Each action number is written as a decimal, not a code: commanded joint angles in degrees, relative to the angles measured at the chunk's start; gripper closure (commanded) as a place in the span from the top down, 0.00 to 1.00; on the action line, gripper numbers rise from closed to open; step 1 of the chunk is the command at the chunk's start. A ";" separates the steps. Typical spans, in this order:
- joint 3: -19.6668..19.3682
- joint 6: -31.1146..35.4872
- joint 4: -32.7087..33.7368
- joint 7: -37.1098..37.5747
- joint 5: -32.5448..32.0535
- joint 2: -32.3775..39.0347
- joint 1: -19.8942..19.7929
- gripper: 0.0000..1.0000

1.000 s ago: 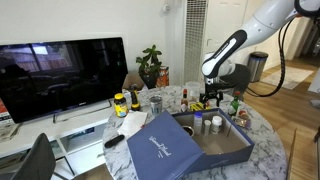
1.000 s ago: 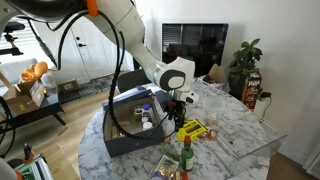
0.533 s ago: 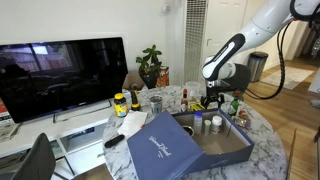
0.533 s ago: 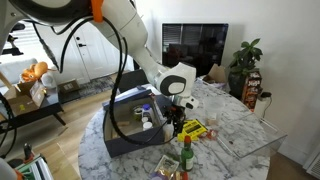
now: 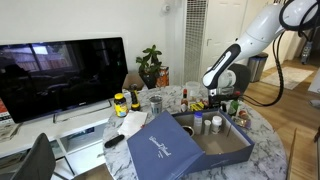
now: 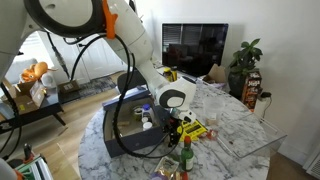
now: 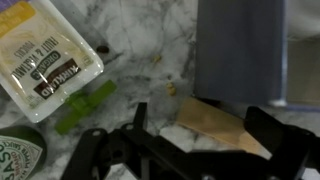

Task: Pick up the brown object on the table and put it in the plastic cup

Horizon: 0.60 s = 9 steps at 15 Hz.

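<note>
The brown object (image 7: pixel 222 125), a flat tan wedge, lies on the marble table (image 7: pixel 140 40) in the wrist view, right against the blue box wall (image 7: pixel 240 50). My gripper (image 7: pixel 204 114) is open and low over it, with one finger on each side of the wedge. In both exterior views the gripper (image 5: pixel 211 101) (image 6: pixel 175 121) is down at the table beside the box, and the wedge is hidden there. A clear plastic cup (image 5: pixel 155 102) stands further back on the table, away from the gripper.
The open blue box (image 5: pixel 205 143) (image 6: pixel 125 135) holds small bottles. A yellow packet (image 7: pixel 45 55) (image 6: pixel 193 128), a green strip (image 7: pixel 85 105) and a green bottle (image 7: pixel 18 152) (image 6: pixel 186 155) lie close to the gripper. More bottles and jars (image 5: pixel 120 103) stand near the TV (image 5: pixel 60 75).
The arm has lowered and bent further down, which brought the gripper to the tabletop beside the blue box. Nothing on the table has moved.
</note>
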 commanded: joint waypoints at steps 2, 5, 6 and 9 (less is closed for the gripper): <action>-0.17 6.09 1.58 -0.01 0.73 2.60 0.66 1.00; -2.34 14.20 1.42 4.17 -0.14 3.27 2.42 1.00; -3.12 16.56 1.44 5.88 -0.26 3.63 2.94 1.00; -7.09 20.27 1.13 12.16 -1.37 4.25 5.58 1.00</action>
